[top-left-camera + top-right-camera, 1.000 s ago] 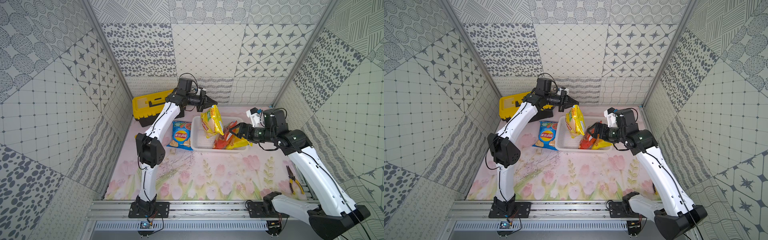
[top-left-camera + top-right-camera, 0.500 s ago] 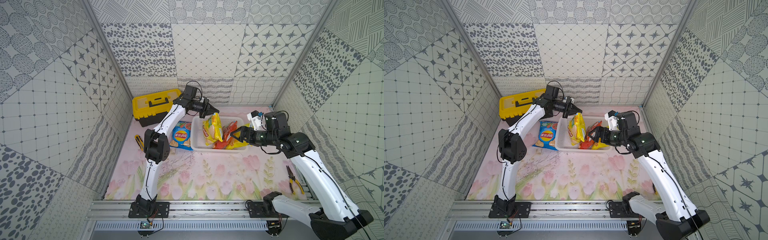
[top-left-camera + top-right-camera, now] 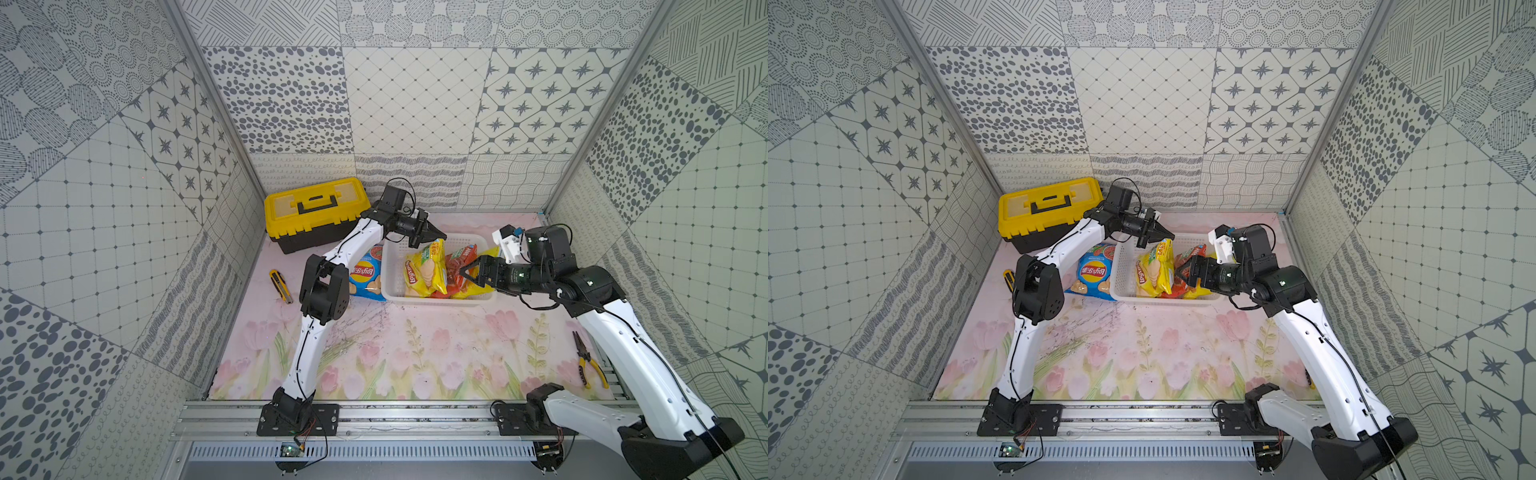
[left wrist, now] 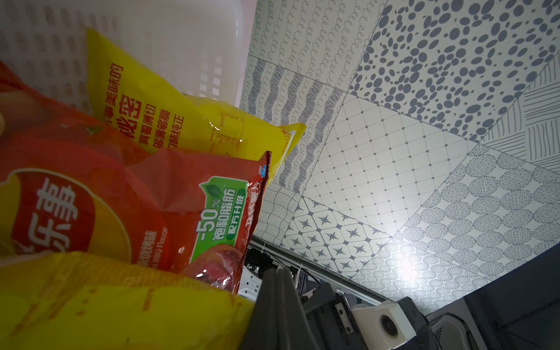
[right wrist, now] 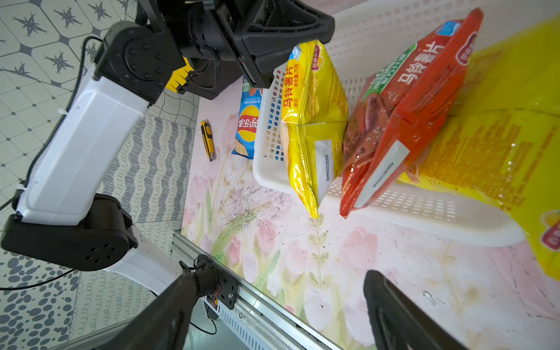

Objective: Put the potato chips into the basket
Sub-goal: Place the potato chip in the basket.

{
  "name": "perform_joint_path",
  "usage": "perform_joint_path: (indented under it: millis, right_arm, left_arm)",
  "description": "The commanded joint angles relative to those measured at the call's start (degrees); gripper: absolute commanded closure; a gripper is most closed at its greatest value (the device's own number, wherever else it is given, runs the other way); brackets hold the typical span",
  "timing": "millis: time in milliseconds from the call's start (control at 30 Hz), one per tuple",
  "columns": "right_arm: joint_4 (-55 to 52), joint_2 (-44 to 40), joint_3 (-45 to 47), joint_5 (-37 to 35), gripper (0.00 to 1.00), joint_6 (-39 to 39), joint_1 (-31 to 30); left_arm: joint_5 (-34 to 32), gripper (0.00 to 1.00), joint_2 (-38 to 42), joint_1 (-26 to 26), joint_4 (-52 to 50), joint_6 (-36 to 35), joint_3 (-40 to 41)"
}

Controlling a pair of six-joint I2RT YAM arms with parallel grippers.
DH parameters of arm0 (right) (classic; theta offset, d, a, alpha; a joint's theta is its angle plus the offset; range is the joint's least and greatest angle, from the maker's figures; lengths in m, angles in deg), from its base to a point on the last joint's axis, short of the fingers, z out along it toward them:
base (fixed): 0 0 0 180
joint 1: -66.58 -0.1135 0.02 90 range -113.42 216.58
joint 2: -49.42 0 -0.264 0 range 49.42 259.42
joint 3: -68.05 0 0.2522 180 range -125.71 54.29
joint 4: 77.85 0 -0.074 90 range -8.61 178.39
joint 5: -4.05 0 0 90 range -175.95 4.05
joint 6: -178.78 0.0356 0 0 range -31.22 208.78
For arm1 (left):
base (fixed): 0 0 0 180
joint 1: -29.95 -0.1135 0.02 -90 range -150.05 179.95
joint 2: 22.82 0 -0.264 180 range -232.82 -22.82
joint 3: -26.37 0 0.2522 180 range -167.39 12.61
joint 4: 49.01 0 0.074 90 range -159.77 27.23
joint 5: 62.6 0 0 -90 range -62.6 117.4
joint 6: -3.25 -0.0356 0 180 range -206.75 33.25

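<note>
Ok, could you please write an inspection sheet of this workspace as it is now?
Surface: floral mat, dark scuffs in front of the basket.
Job's things: basket holds upright yellow bag, red bag and second yellow bag; blue bag lies on the mat outside it.
Clutter: yellow toolbox, utility knife, pliers.
Grippers: left gripper shut on the upright yellow bag's top; right gripper open, empty, near the red bag.
Cables: black loops at both wrists.
Surroundings: patterned wall panels, metal rail in front.
</note>
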State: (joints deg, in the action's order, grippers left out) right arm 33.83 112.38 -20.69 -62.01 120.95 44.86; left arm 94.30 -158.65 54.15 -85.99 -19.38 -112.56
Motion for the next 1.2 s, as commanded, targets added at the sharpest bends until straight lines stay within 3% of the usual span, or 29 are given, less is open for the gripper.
perform_joint_path:
  millis: [0, 33, 300, 400, 533, 633, 733, 833, 933, 1167]
  right_arm:
    - [3.37, -0.64, 0.65, 0.51, 0.08, 1.01, 0.09]
    - [3.70, -0.58, 0.80, 0.76, 0.08, 1.26, 0.09]
    - [6.22, -0.27, 2.21, 2.24, 0.08, 2.90, 0.10]
    - [6.28, -0.37, 2.02, 2.34, 0.08, 2.77, 0.12]
    - [6.38, -0.35, 1.86, 2.43, 0.08, 2.72, 0.09]
    - [6.81, -0.09, 1.71, 2.52, 0.08, 2.87, 0.09]
    - [6.89, -0.11, 1.03, 1.99, 0.08, 2.78, -0.03]
    - [6.40, 0.08, 0.35, 0.31, 0.08, 1.82, -0.07]
    - [5.27, 0.65, -0.30, -1.41, 0.08, 0.73, -0.07]
    - [5.14, -0.11, 0.95, -1.95, 0.08, 0.78, -0.08]
  left_arm:
    - [2.41, 0.87, -0.81, 0.25, 9.52, 4.27, 1.32]
    - [2.24, 0.80, -0.96, 0.14, 9.71, 4.44, 1.33]
    - [1.81, 0.50, -0.96, -0.90, 15.22, 8.67, 0.74]
    - [1.33, 0.48, 1.13, -2.25, 11.57, 5.73, 0.64]
    - [-1.65, 0.47, 5.94, -4.87, -3.68, -5.05, -0.21]
    - [-8.61, 0.47, 10.19, -6.64, -20.53, -16.49, -1.62]
    - [-20.76, 0.49, 12.21, -5.77, -37.26, -28.03, -5.48]
    - [-33.86, 0.57, 12.52, -2.54, -49.43, -35.34, -6.89]
    - [-44.49, 0.65, 11.58, 1.14, -55.72, -38.08, -6.38]
    - [-56.67, 0.71, 10.76, 4.62, -57.24, -38.11, -3.00]
